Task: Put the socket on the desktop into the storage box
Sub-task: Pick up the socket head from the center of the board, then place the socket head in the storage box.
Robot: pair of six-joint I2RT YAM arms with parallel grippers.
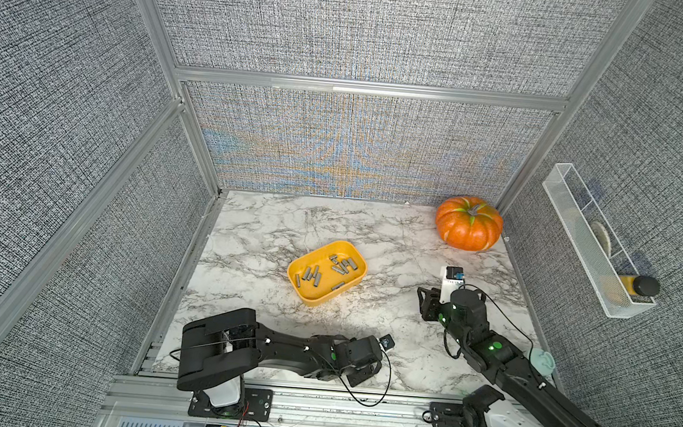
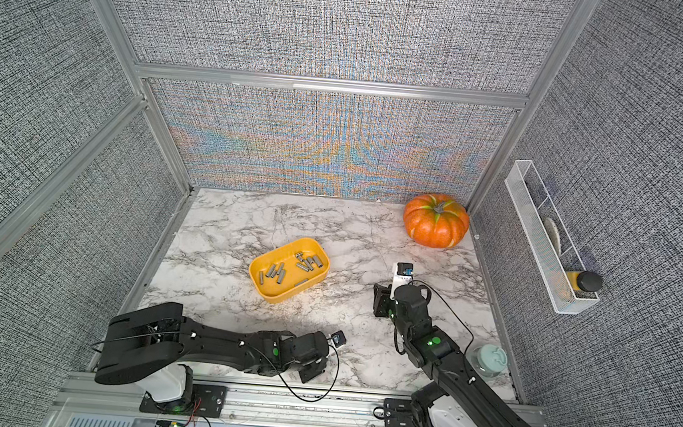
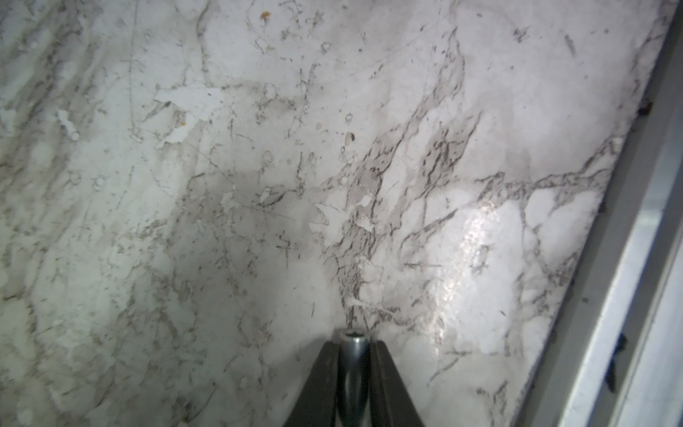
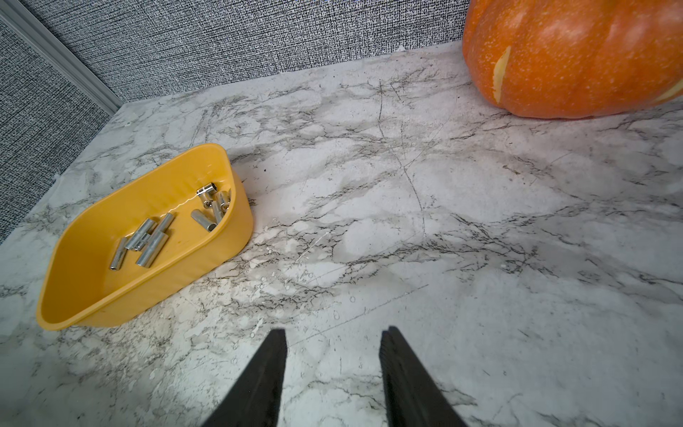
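Socket [image 3: 353,369] is clamped in the left gripper [image 3: 353,344], low over the desktop [image 1: 271,234] near its front edge. Pumpkin [image 1: 469,222] sits in the far right corner. Box [image 1: 316,300], mid-table, holds other sockets [image 1: 310,276]. Right gripper [image 4: 332,332] hangs nearby, fingers apart, empty.

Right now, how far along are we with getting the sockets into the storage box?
Done: many sockets lie in the storage box. In hand: the left hand is shut on one socket by the front edge of the desktop; the right hand is open, empty. Left: carry that socket to the box and drop it. I see no other loose sockets there.
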